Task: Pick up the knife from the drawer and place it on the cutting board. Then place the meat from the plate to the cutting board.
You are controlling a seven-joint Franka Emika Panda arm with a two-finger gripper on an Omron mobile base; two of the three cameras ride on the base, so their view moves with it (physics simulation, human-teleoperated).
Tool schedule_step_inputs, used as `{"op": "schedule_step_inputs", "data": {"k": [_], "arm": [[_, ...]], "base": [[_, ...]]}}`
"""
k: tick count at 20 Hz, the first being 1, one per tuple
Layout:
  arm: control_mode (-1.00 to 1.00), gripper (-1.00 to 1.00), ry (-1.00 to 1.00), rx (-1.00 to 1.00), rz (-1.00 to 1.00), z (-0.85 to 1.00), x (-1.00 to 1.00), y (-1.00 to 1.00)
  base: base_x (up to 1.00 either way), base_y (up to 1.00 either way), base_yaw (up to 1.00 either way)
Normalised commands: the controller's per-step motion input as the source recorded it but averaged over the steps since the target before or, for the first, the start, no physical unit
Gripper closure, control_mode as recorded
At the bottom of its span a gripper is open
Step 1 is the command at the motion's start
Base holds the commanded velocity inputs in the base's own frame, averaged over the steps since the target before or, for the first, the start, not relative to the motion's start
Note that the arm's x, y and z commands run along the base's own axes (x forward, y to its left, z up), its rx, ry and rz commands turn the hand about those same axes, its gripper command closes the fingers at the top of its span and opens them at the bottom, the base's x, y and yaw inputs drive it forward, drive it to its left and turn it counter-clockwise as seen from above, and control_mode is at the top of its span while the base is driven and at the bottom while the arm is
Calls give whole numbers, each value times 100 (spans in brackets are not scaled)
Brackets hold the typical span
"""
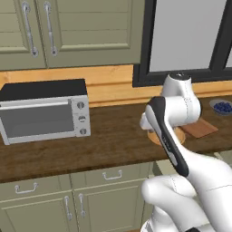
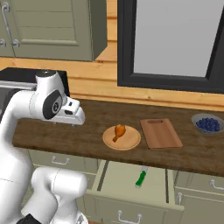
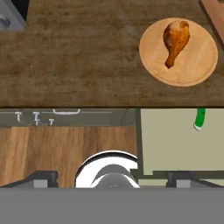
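One green-handled knife [image 2: 141, 177] lies reachable in the pulled-out sage-green drawer [image 2: 127, 179] beneath the dark wooden table [image 2: 87, 131], while the gripper [image 2: 75, 114] hovers well aside, fingers' spacing impossible to tell.

No readable text, labels, brands or numbers anywhere; markings beside the toaster oven [image 1: 45, 116] knobs too small and blurred to read.

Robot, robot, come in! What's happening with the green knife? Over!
Gripper empty, jaws apart, high over the counter edge. Knife lies in the open drawer, untouched. Meat on the plate; cutting board bare. Nothing blocking the drawer.
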Motion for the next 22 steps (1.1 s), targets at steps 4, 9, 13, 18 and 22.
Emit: {"op": "schedule_step_inputs", "data": {"k": [4,9,13,18,22], "arm": [[-100,-100,0,0,-6,-48,-44,0],[100,-100,0,0,-1,-9,-7,0],[100,-100,0,0,0,0,0,0],[100,-100,0,0,0,0,0,0],[100,-100,0,0,0,0,0,0]], "base": [[0,0,0],[-21,11,-7],[-18,21,-19],[-2,41,-28],[-2,59,-35]]}}
